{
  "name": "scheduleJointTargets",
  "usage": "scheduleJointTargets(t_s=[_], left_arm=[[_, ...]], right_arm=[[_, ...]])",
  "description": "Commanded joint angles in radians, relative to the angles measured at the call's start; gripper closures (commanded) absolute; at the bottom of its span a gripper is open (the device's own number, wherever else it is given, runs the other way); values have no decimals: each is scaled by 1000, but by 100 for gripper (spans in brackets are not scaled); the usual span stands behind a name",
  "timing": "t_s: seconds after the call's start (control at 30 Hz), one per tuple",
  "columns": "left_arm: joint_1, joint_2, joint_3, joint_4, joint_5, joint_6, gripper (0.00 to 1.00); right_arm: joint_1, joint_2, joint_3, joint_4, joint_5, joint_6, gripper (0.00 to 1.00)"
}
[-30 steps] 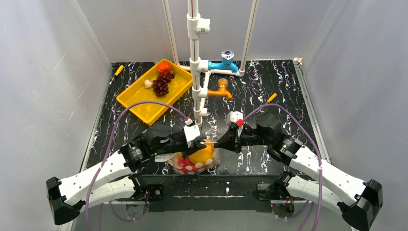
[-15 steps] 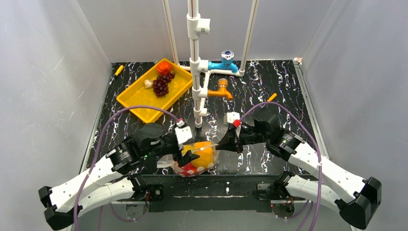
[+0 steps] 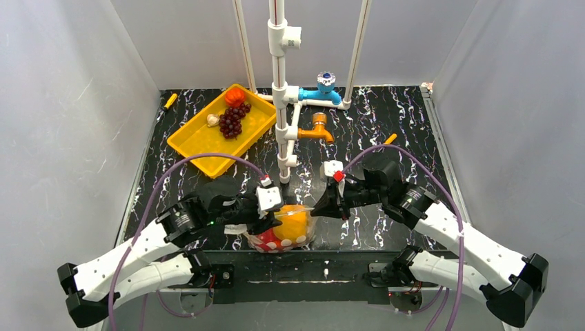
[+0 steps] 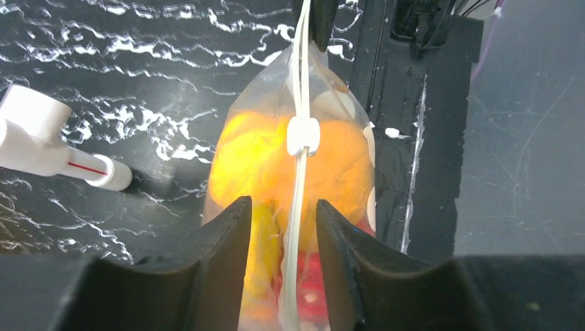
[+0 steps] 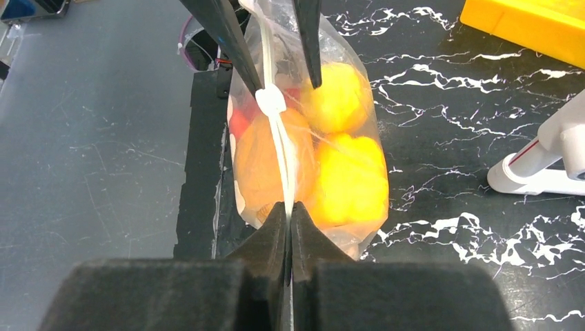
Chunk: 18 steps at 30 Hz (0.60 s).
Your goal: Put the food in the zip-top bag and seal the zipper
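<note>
Two grippers on one bag, and from above they cover only part of it. The zip-top bag sits at the near edge of the table between the arms, with most of its orange-and-yellow bulge and red, white-dotted front in plain view.

Right gripper: jaws pressed tight together, pinching the zipper at its end of the strip. Left gripper: jaws spread, one finger on each side, and the strip runs through the gap. Whether either finger touches it is hard to say. The white slider sits partway along, between the two grippers.

Inside, the food: yellow and orange pieces press against the plastic, with something red mostly buried behind them. In the left wrist view, that gripper's own fingers cut off the bag's near end.

Further back, a yellow tray holds dark grapes, a red piece and a small white piece. A white pipe stand rises just beyond the bag, carrying a blue tap and an orange tap.
</note>
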Motion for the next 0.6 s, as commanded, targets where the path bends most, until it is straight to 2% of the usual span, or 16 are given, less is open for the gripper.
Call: scheduleJointTargets(t_s=[0.0,0.03,0.1,0.27,0.4,0.57], left_arm=[[3,43,38,-4,29,18,75],[3,43,38,-1,28,18,86],[3,35,33,10,17,14,100],[3,10,21,25,14,10,100],[2,8,25,24,20,4,100],[3,-3,24,46,24,-8,100]], right_arm=[[-1,6,84,-57,15,-32,84],[2,7,97,-84,33,-49,73],[16,11,124,-141,64,-99,64],[93,37,189,-205,183,-219,41],[163,91,245,-197,254,-303,35],[218,189,331,-175,260,-349,35]])
